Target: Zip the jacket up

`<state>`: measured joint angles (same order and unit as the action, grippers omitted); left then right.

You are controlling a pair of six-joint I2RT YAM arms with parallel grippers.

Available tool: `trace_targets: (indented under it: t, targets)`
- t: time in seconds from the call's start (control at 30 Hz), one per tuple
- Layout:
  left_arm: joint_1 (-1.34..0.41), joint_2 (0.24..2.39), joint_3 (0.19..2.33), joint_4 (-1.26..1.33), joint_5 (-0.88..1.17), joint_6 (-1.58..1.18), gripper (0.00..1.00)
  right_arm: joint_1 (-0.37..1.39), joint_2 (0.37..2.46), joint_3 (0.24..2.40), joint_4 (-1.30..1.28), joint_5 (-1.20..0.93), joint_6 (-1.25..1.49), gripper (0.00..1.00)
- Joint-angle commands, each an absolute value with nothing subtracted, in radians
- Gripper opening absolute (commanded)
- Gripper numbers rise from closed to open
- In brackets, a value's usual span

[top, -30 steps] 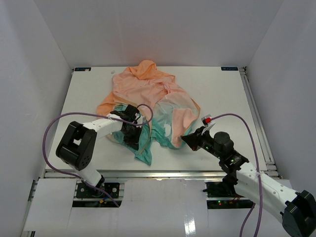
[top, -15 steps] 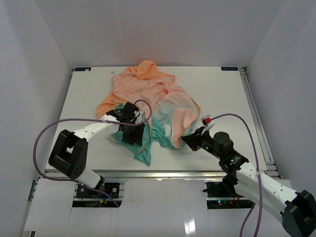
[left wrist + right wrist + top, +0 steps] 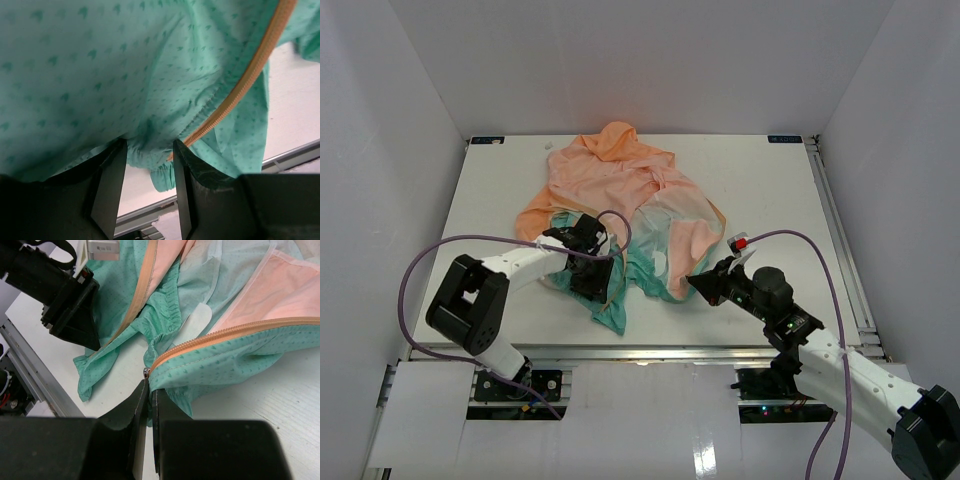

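Pinching zipper end [image 3: 146, 372] in near-closed right end effector [image 3: 149, 386], we should draw it taut; left end effector [image 3: 150, 145], parted astride hem [image 3: 162, 177] of jacket [image 3: 620, 180], must clamp before mating

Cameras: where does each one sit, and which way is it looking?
Top external: fixed high behind the arms, looking down on the table and the jacket; the left arm and right arm both show.
Left wrist: rides the left arm, looking along its parted jaws into teal fabric and the orange zipper.
Right wrist: rides the right arm, looking past nearly closed jaws at the zipper's end.
Shared: top and right wrist views both show the left arm's black tip.
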<state>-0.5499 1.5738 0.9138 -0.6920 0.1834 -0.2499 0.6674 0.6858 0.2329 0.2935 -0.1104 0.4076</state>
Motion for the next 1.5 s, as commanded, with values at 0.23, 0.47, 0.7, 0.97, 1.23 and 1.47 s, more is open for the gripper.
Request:
trace_targets:
  t: [0.23, 0.47, 0.7, 0.97, 1.23, 1.47]
  targets:
    - [-0.552, 1.673, 0.882, -0.648, 0.197, -0.24, 0.49, 0.667, 0.653, 0.224, 0.328, -0.097, 0.392, 0.08]
    - [-0.552, 1.67, 0.885, -0.653, 0.178, -0.252, 0.0, 0.668, 0.654, 0.224, 0.329, -0.092, 0.396, 0.08]
    - [-0.549, 1.517, 0.929, -0.65, 0.187, -0.269, 0.0, 0.667, 0.693, 0.235, 0.346, -0.089, 0.393, 0.08]
    - [-0.548, 1.376, 0.973, -0.582, 0.164, -0.338, 0.0, 0.667, 0.781, 0.264, 0.373, -0.109, 0.39, 0.08]
    - [-0.548, 1.264, 0.823, -0.214, 0.36, -0.445, 0.0, 0.679, 0.82, 0.323, 0.428, -0.189, 0.367, 0.08]
    - [-0.559, 1.184, 0.6, 0.343, 0.538, -0.579, 0.0, 0.712, 0.881, 0.361, 0.615, -0.396, 0.36, 0.08]
